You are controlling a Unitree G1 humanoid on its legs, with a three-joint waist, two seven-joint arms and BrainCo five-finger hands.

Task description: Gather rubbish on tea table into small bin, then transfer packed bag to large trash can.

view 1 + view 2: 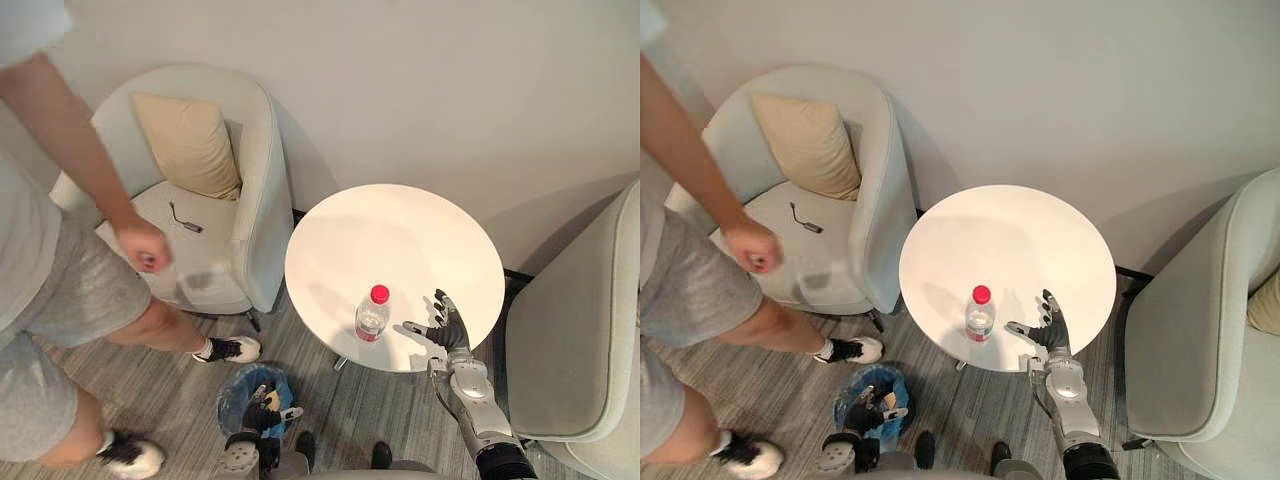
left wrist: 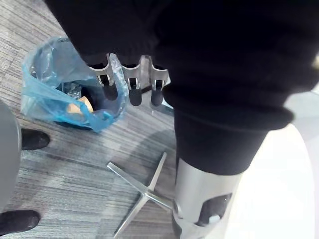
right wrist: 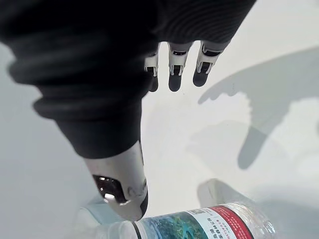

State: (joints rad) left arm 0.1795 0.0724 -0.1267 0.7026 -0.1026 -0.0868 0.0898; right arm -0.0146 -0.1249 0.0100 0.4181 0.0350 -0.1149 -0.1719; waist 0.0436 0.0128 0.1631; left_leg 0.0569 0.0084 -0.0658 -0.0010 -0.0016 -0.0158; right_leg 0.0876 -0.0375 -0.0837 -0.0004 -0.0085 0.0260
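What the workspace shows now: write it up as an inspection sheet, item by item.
Surface: round white tea table, carrying one bottle.
Job's things: red-capped bottle upright near the table's front edge; small bin lined with a blue bag, on the floor to the table's left, rubbish inside.
Clutter: small dark object on the left armchair seat.
Hands: right hand open above the table beside the bottle, not closed on it; left hand open over the small bin.
Cables: short dark one with a small adapter on the left armchair seat; another looped along the right robot arm.
Surroundings: beige cushion on the left armchair, second armchair at right, person standing at left, grey floor.
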